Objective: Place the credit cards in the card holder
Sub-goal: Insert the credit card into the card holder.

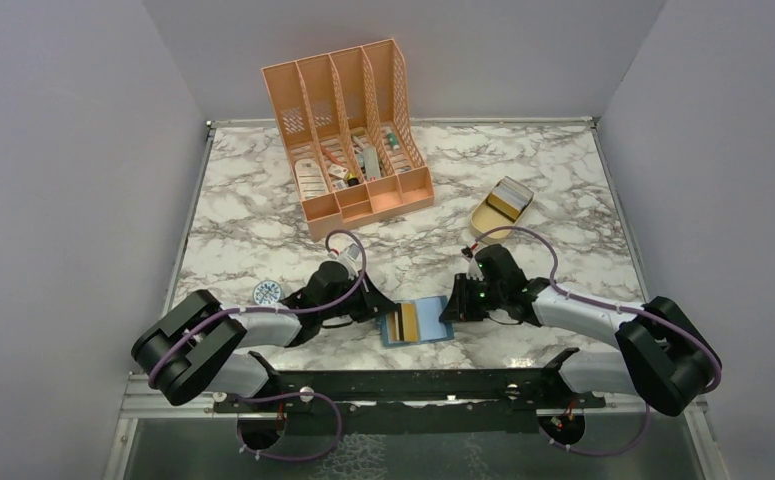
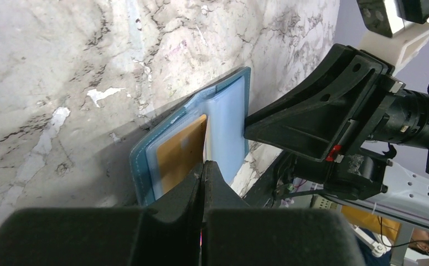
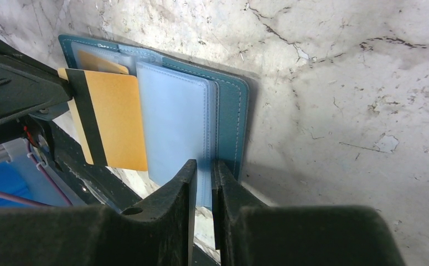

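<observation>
Card holder (image 1: 435,318) open at worktop's (image 1: 563,200) 6 o'clock edge.
Stripe (image 3: 87,119) hidden only from left wrist; left end effector (image 2: 203,169) clamps credit card (image 3: 118,122), right end effector (image 3: 203,166) clamps holder's sleeve (image 3: 173,122).

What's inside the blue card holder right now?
A tan card sits behind a clear sleeve on one half; a striped gold card lies partly over it, beside the pale blue pockets. Whether those pockets hold more cards is hidden.

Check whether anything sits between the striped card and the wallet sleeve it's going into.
Nothing visible blocks it. The striped card, pinched by the left gripper, overlaps the open card holder; the right gripper pinches the holder's pale sleeves beside it.
</observation>
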You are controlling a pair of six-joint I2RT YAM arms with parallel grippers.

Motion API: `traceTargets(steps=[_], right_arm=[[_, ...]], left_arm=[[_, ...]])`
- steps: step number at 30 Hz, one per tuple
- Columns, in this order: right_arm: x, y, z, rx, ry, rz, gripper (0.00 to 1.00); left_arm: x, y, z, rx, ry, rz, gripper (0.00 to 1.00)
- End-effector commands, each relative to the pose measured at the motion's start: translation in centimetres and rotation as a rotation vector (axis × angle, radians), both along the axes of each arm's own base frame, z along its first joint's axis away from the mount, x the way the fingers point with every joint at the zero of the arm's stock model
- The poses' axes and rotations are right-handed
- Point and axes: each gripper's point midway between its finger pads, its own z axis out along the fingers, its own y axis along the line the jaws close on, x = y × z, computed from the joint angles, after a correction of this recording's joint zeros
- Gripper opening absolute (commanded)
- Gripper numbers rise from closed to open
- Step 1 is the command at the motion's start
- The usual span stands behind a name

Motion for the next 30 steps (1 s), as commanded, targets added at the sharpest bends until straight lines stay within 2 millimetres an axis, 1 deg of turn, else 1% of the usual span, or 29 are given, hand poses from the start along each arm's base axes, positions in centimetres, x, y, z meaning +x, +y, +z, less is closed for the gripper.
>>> traceTargets(steps=[1,5,14,23,30], right_arm=[[0.1,-0.4,-0.3,-0.025,-0.016,-0.018,0.16],[0.1,-0.3,-0.2,-0.021,-0.018,-0.013,0.16],[-0.3,-0.3,-0.7,-0.021,-0.005,-0.016,0.16],[-0.2,-0.3,-0.6,-0.022,-0.01,-0.014,0.16],[-0.1,-0.3,-0.5,-0.026,-0.014,-0.013,0.15]], left_arm=[[0.1,0.4,-0.3,-0.004,-0.001,0.04,0.0],[0.4,0.5,-0.4,0.001,-0.006,0.05,0.0],[0.8,-0.1,0.9,-0.054,-0.054,0.042,0.0],[0.6,-0.3,0.2,-0.057,-0.033,0.035,0.0],[0.4,0.2,-0.3,-0.05,-0.019,0.055,0.0]])
